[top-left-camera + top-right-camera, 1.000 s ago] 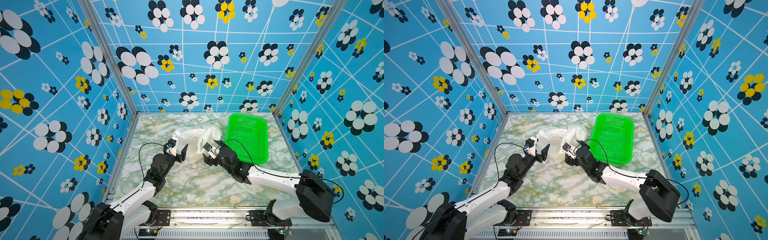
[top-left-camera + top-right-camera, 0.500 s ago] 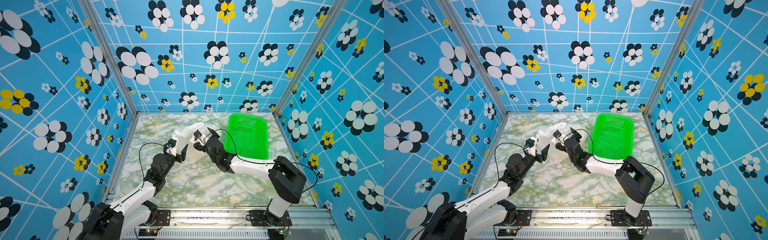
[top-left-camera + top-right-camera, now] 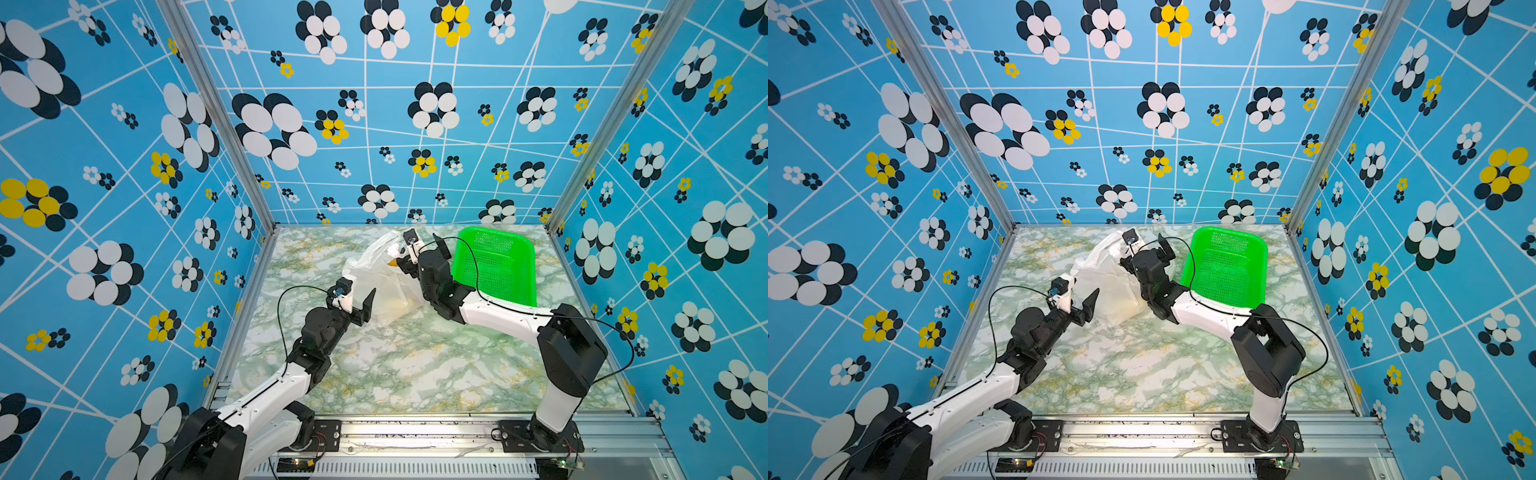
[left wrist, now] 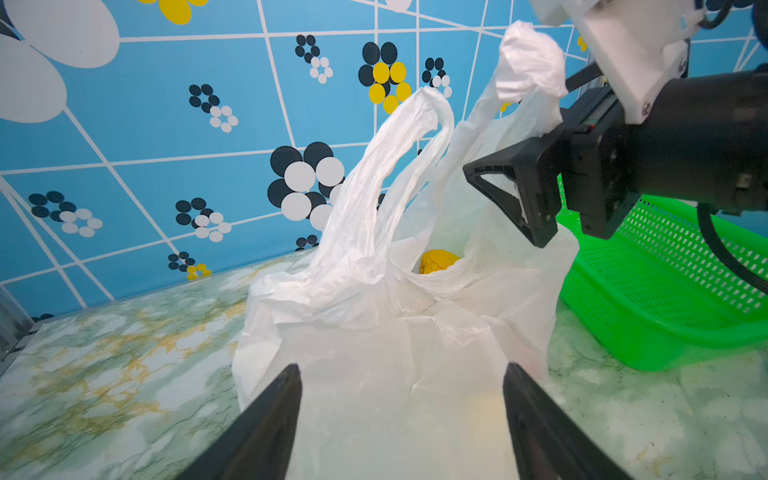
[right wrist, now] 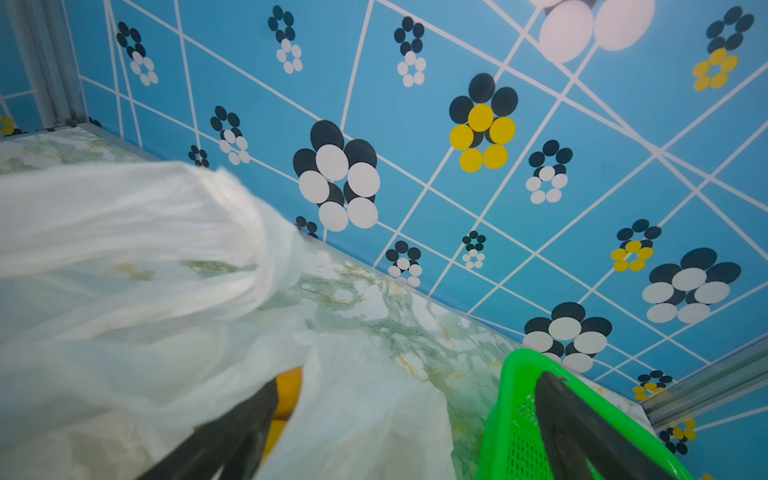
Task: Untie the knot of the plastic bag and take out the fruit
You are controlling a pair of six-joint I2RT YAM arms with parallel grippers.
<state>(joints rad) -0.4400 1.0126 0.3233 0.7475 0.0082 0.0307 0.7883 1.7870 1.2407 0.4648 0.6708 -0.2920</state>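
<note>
Right pincer (image 3: 417,251) hangs wide open at the mouth of the plastic bag (image 3: 382,291), one finger (image 5: 241,424) dipped inside beside a yellow-orange fruit (image 4: 438,261) and the other in the air short of the green basket (image 3: 498,270). It grips nothing, and I judge it is set there to close on that fruit and carry it the short way to the basket, which stands just beside the bag. Left pincer (image 4: 401,370) is open too, its two fingers spread low at the bag's near wall, likely to steady the thin film; whether they touch it I cannot tell. The bag stands slumped on the tabletop (image 3: 415,365) between the two arms. Its mouth gapes: one handle loop (image 4: 399,166) stands free, and the knot (image 4: 530,62) shows only as a crumpled bunch on the other handle, raised beside the right arm's wrist, so the untying looks done or nearly so. Counted: one bag, one basket with no fruit in it, two handles, two pincers, one fruit plainly in sight. Paler yellow shapes show through the film, too dim to count.
</note>
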